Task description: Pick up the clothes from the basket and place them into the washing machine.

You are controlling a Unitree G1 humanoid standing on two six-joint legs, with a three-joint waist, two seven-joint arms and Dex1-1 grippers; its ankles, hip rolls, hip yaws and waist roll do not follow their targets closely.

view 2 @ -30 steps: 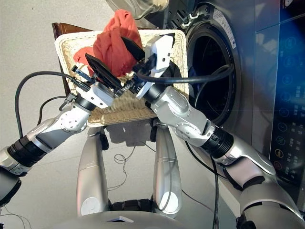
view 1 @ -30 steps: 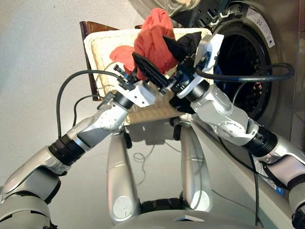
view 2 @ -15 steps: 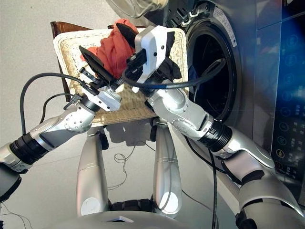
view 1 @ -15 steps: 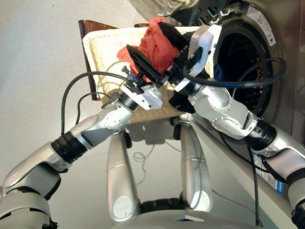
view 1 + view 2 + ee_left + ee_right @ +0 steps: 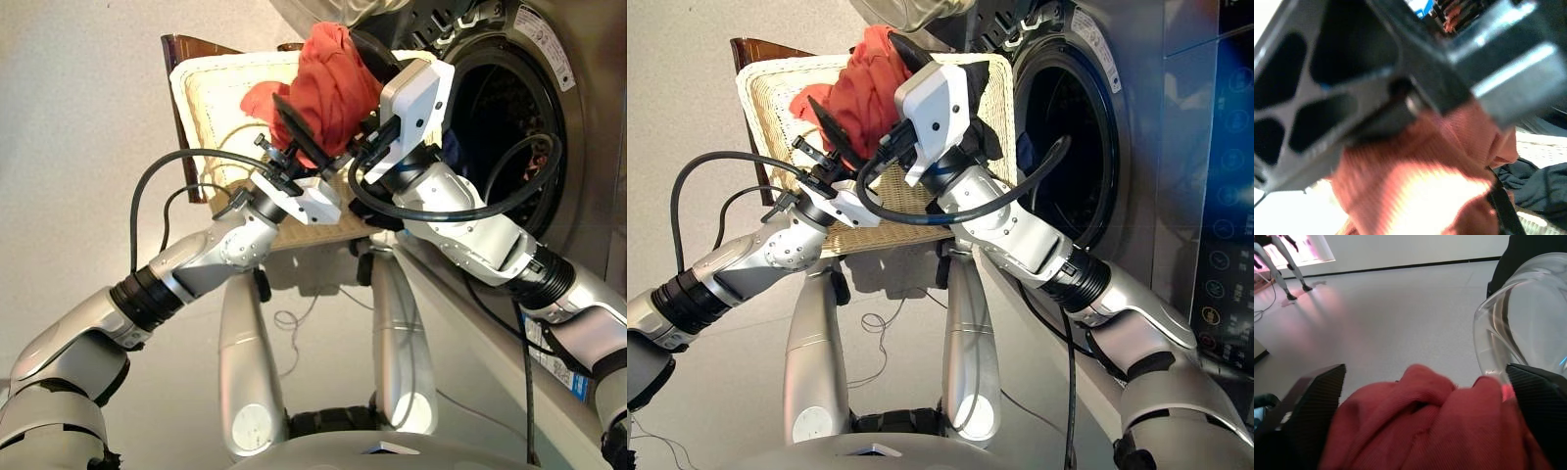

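**Two grippers lift the red garment by the washer**

The washing machine [image 5: 549, 117] stands just past the right gripper [image 5: 367, 59], its round drum wide open and dark inside. Its glass door [image 5: 1520, 328] swings open close above the gripper. The basket [image 5: 784, 108] sits under both grippers, cream and woven, with a dark brown board behind its far edge. The floor around it is pale grey.

The coral red garment [image 5: 328, 83] is bunched up high above the basket, next to the drum opening. The right gripper has its two black fingers [image 5: 1312, 396] spread wide, with the red cloth filling the space between them. The left gripper [image 5: 294, 132] comes in from below and presses its fingers into the same cloth. How far they are spread, I cannot tell.

A black garment [image 5: 1537, 183] lies in the basket below the red one. A thin black cable loops off each arm.
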